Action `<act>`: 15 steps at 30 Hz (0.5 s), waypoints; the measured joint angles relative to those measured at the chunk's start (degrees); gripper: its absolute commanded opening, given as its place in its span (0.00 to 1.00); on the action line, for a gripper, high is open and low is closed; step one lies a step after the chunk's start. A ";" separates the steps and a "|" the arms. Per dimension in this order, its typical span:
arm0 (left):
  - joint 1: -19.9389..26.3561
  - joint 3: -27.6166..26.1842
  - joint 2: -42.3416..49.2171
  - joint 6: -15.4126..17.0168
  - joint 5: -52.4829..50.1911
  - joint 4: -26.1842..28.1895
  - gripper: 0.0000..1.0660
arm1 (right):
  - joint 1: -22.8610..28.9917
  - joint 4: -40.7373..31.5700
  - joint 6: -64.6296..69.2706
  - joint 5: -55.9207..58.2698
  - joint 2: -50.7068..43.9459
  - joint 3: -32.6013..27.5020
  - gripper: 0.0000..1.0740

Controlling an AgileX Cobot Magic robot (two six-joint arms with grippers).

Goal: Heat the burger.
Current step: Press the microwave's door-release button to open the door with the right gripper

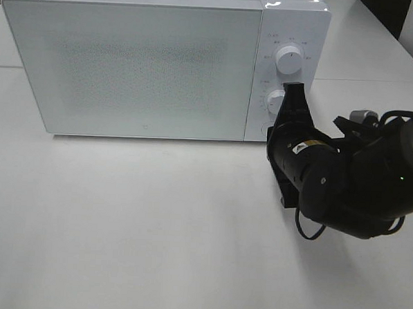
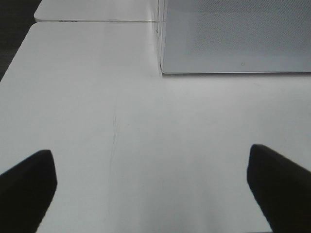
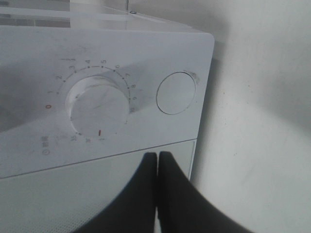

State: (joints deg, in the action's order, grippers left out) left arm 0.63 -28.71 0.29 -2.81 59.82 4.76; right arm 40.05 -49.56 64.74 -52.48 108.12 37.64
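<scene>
A white microwave (image 1: pixel 142 68) stands at the 12 o'clock side of the white desk (image 1: pixel 154 228), with its frosted door (image 1: pixel 134 71) closed. The burger appears in none of the views, and nothing can be made out through the speckled door, so its place cannot be told.

On the control panel (image 1: pixel 306 35), at the 3 o'clock end of the microwave, an upper knob (image 1: pixel 288 60) sits at 12 o'clock from a lower knob (image 1: pixel 274 98), and a round button (image 3: pixel 176 92) lies at 6 o'clock from the lower one. The black right arm (image 1: pixel 350 183) comes in from about 4 o'clock. The right tool (image 1: pixel 293 90) is clenched, its two fingers (image 3: pixel 167 194) pressed flat together with nothing between them. Its tip is low in front of the panel, near the round button, still short of touching.

The left tool (image 2: pixel 151 165) is released, its dark fingertips (image 2: pixel 29 182) wide apart above bare desk, holding nothing, with the microwave's near corner toward its 1 o'clock.
</scene>
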 measured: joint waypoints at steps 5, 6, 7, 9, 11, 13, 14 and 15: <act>0.00 0.00 0.00 0.00 0.00 0.00 0.94 | -1.49 0.52 0.52 0.57 2.46 2.64 0.00; 0.00 0.00 0.00 0.00 0.00 0.00 0.94 | -1.49 0.52 0.52 0.57 2.46 2.64 0.00; 0.00 0.00 0.00 0.00 0.00 0.00 0.94 | -1.89 0.63 0.92 0.63 3.38 3.38 0.00; 0.00 0.00 0.00 0.00 0.00 0.00 0.94 | -2.06 0.63 1.09 0.69 3.90 3.67 0.00; 0.00 0.00 0.00 0.00 0.00 0.00 0.94 | -2.52 0.80 1.55 1.15 4.98 4.30 0.00; 0.00 0.00 0.00 0.00 0.00 0.00 0.94 | -3.27 0.97 2.35 1.60 5.96 5.50 0.00; 0.00 0.00 0.00 0.00 0.00 0.00 0.94 | -3.27 0.97 2.35 1.60 5.96 5.50 0.00; 0.00 0.00 0.00 0.00 0.00 0.00 0.94 | -3.72 0.97 2.41 1.60 6.47 6.30 0.00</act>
State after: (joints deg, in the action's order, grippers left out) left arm 0.63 -28.71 0.29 -2.81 59.82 4.76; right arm 36.33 -48.59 67.15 -50.88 114.59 43.95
